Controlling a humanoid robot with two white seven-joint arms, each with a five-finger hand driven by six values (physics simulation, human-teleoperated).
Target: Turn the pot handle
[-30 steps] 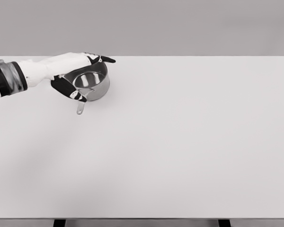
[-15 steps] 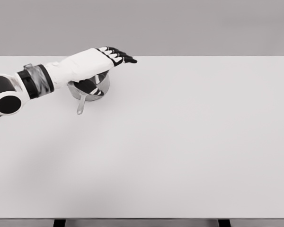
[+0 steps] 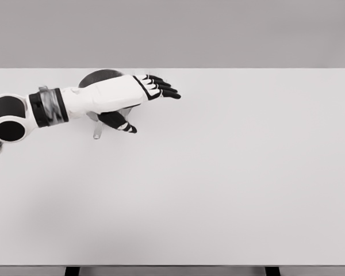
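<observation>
The small metal pot (image 3: 101,77) stands at the table's far left, mostly hidden behind my left arm; only a dark rounded part shows above the forearm. Its short handle (image 3: 97,133) pokes out below the arm, pointing toward the table's near edge. My left hand (image 3: 144,100) reaches over the pot from the left. The four fingers (image 3: 163,89) are stretched out flat to the right and the thumb (image 3: 124,125) hangs below them. The hand is open and holds nothing. Whether it touches the pot is hidden.
The white table (image 3: 218,172) fills the view, its far edge just behind the pot. Dark table legs show at the bottom edge. No right arm is visible.
The left hand has let go of the pot's rim, opened and slid rightward over it, fingers now past the pot. The handle still points to the near side.
</observation>
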